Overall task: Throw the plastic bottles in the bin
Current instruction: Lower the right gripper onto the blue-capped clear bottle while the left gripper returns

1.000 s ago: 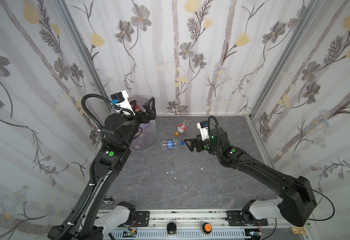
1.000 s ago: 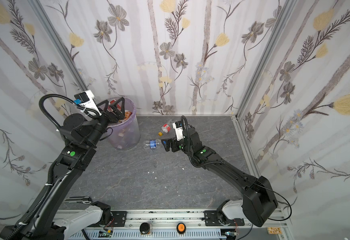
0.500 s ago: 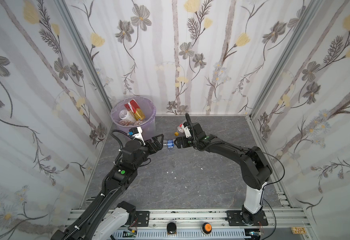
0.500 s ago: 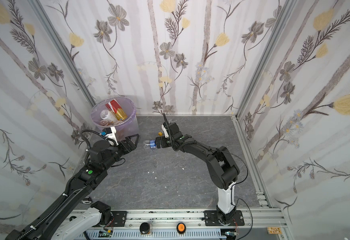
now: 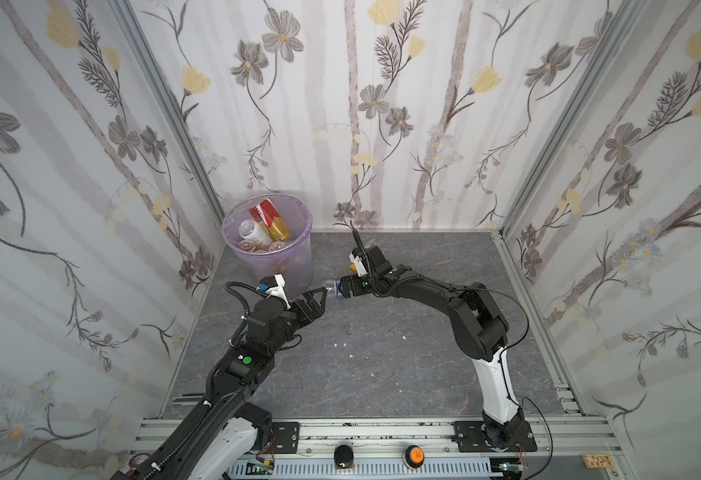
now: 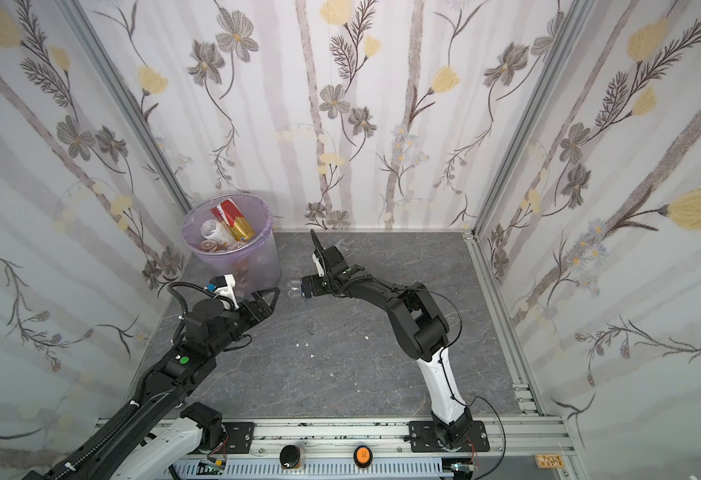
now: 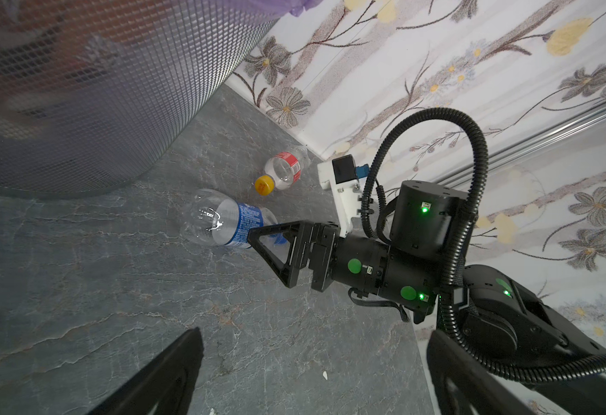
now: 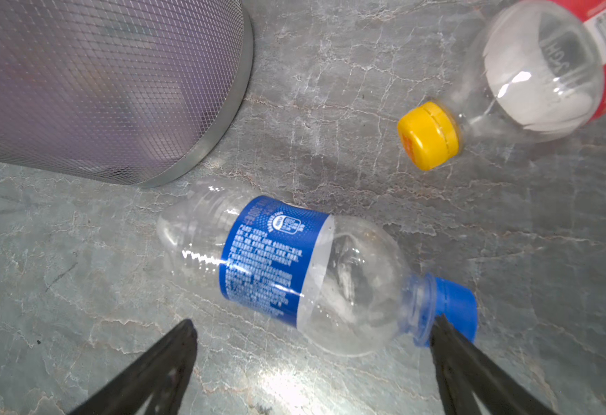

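Released and empty, the right gripper (image 8: 312,321), jaws spread wide, low over the grey marbled floor (image 5: 382,353), nothing clamped. Just ahead of its fingertips, crosswise to the opening and flat on its side, a clear blue-labelled bottle (image 8: 276,262). Blue cap (image 8: 454,305) right at one fingertip, contact there too close to call, rounded base out past the opposite fingertip. Farther ahead on the cap side, apart from the first, a second clear bottle (image 8: 531,72) with red label and yellow cap (image 8: 429,134), also lying down. Ahead on the base side, near the blue-labelled bottle but not touching it, the foot of the pale purple bin (image 5: 299,257), upright. Likewise released, the left gripper (image 7: 314,330), jaws wide, nothing between them, low by the bin's foot and aimed at the right gripper. Blue-labelled bottle between the two sets of fingertips, ahead of the left one's and clear of them. Inside the bin, in both top views, several items piled up, among them a red-and-gold packet (image 5: 270,218) and a white item (image 5: 257,237).
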{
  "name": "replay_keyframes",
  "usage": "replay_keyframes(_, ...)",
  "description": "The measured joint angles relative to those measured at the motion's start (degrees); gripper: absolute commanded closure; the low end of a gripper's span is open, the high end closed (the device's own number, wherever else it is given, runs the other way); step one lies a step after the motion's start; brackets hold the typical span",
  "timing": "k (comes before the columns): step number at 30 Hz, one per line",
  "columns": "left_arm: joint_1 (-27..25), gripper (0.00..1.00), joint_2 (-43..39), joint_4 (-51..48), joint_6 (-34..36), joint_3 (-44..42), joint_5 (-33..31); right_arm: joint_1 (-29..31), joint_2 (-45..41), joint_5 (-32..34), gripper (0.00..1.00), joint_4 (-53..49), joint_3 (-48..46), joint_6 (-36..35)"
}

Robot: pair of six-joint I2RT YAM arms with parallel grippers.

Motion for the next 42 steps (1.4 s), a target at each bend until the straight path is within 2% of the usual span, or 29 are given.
replay_keyframes(8,-0.07,0.00,0.02,0.02,-0.52,-0.68,0.20,1.20,2.34,3.02,0.00,-1.22,4.35,-1.70)
replay_keyframes(21,-0.07,0.00,1.42,0.04,-0.04,-0.66,-0.17,1.90,3.65,6.88,0.00,-4.31,8.50,-0.35)
replay_keyframes(35,-0.11,0.00,1.27,0.07,0.98,-0.92,-0.24,2.54,4.04,8.17,0.00,-4.46,5.29,14.51)
replay_keyframes(42,-0.11,0.00,0.09,0.07,0.98,-1.88,-0.24,2.54,5.40,5.86,0.00,-1.77,5.31,17.03)
